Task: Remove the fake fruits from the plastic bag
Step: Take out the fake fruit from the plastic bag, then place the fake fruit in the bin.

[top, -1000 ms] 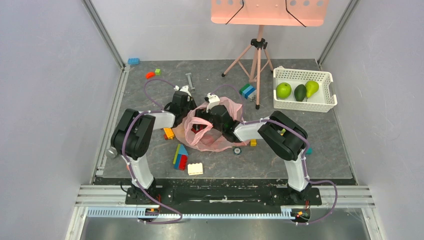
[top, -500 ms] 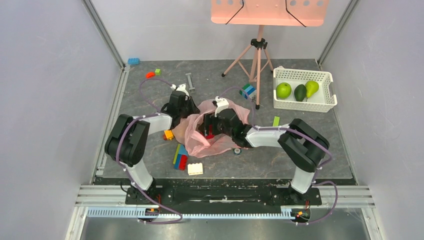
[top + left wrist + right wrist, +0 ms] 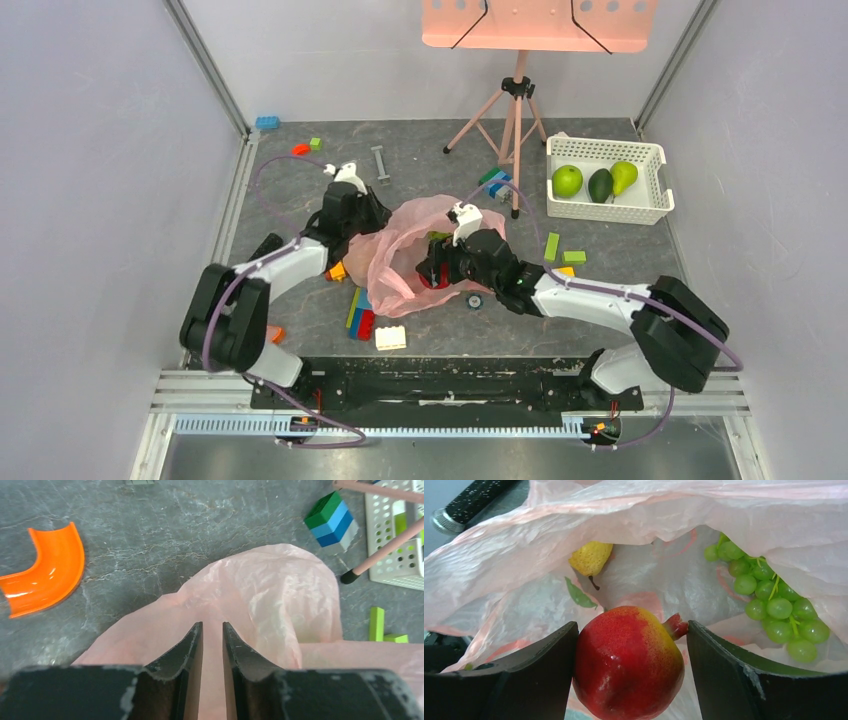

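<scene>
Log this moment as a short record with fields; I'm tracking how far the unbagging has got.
left gripper: jaws narrow over the bag; grip unclear
right gripper: inside bag, shut on red fruit
loose in bag: grapes, yellow fruit
in basket: apple, avocado, pear
around bag: blocks
</scene>
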`<state>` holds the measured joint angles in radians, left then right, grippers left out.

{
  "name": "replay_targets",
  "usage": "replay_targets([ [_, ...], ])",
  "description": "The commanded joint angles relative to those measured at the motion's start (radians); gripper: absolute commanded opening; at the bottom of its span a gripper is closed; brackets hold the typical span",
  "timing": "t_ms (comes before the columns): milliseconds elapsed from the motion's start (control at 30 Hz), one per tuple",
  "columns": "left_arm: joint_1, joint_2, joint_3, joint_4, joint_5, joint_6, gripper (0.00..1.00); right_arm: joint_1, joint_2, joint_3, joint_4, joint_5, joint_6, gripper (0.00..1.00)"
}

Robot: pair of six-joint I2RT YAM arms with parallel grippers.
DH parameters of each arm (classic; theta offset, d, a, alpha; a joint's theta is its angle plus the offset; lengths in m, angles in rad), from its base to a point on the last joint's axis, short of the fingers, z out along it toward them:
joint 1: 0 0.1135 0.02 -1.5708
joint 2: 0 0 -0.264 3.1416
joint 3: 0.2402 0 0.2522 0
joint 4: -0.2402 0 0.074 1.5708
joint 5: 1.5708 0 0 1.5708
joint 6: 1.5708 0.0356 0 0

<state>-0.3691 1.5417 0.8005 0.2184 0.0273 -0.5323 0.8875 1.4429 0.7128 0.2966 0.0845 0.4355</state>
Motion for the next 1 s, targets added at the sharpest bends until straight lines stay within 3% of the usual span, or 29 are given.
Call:
replay_targets([
  [0,-0.006,-0.148,-0.068,0.013,-0.064,-0.041,0.28,0.006,-0.097,-0.015,-0.032,-0.036,-0.031,0.67],
  [200,-0.014,-0.346,-0.132,-0.103,-0.120,-0.065,0.33,0.007,-0.216,-0.002,-0.123,-0.067,-0.051,0.67],
  [533,-0.020,-0.614,-0.064,-0.410,-0.118,-0.018,0.38,0.007,-0.341,0.039,-0.237,-0.059,-0.089,0.68],
  [967,-0.019,-0.758,-0.002,-0.706,-0.032,0.166,0.43,0.001,-0.319,0.251,-0.394,-0.031,-0.174,0.70],
])
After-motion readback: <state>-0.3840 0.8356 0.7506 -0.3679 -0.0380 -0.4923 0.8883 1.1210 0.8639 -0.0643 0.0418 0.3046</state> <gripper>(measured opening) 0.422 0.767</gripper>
